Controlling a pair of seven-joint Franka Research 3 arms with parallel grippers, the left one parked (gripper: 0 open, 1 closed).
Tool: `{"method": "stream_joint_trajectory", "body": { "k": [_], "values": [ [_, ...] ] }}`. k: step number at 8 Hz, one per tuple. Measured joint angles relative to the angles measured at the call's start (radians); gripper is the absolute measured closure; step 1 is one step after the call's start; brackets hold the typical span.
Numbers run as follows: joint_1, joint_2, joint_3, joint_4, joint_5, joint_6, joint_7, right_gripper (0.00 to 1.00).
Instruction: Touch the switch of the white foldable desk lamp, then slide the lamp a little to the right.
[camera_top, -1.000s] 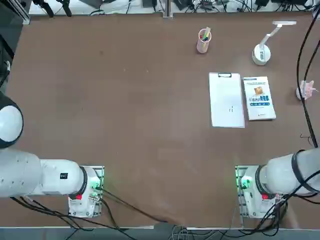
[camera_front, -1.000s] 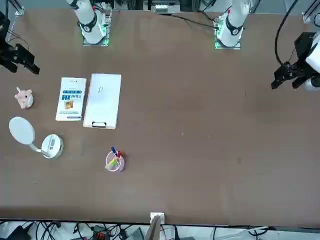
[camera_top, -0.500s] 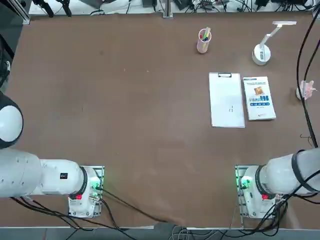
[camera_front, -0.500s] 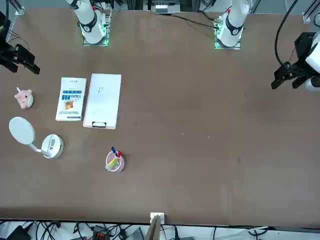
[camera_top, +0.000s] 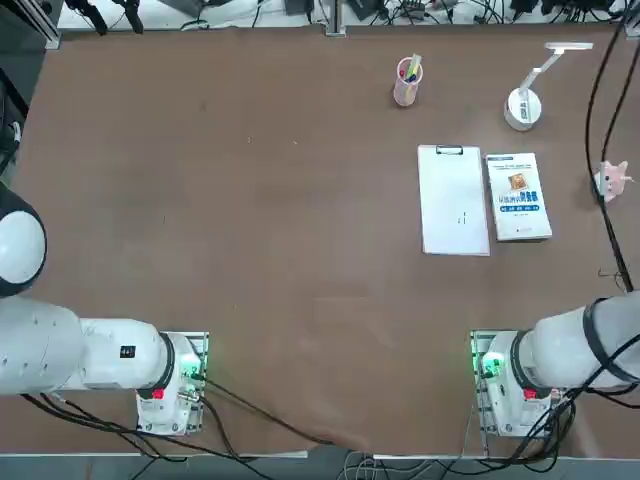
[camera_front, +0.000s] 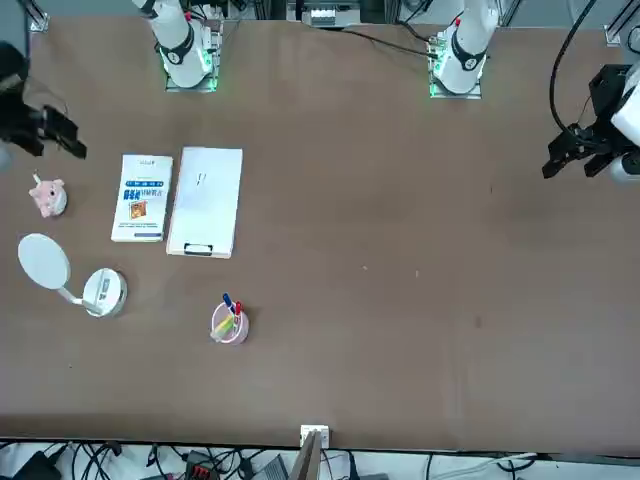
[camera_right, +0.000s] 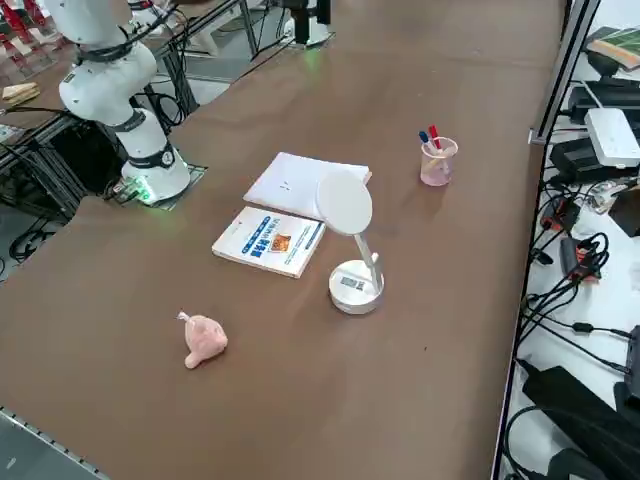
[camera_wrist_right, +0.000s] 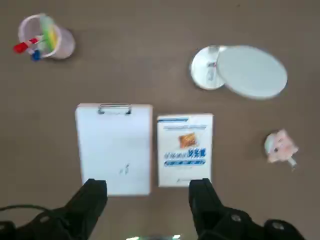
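With the robot's far table edge taken as twelve o'clock, the white foldable desk lamp (camera_top: 522, 108) is standing toward two o'clock on the table, its round base (camera_right: 354, 288) bearing the weight while the head (camera_right: 344, 203) is reaching out toward one o'clock. The right gripper (camera_wrist_right: 148, 184) is hanging above the table with its fingers spread and nothing between them, probably because touching and sliding are needing no grasp. From the lamp, the pink pen cup (camera_top: 408, 82) is sitting between nine and ten, the book (camera_top: 518, 196) at six and the pink pig (camera_top: 613, 180) at four, seemingly leaving room for a short slide toward three.
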Motion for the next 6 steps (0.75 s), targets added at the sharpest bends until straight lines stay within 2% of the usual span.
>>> {"method": "stream_joint_trajectory", "body": {
  "k": [2,4,6],
  "values": [
    [0.048,0.11,0.003,-0.066,-0.119,0.179,0.089,0.0],
    [0.053,0.206,0.001,-0.165,-0.227,0.361,0.196,0.0],
    [0.049,0.275,-0.004,-0.236,-0.345,0.451,0.292,0.0]
  ]
}}
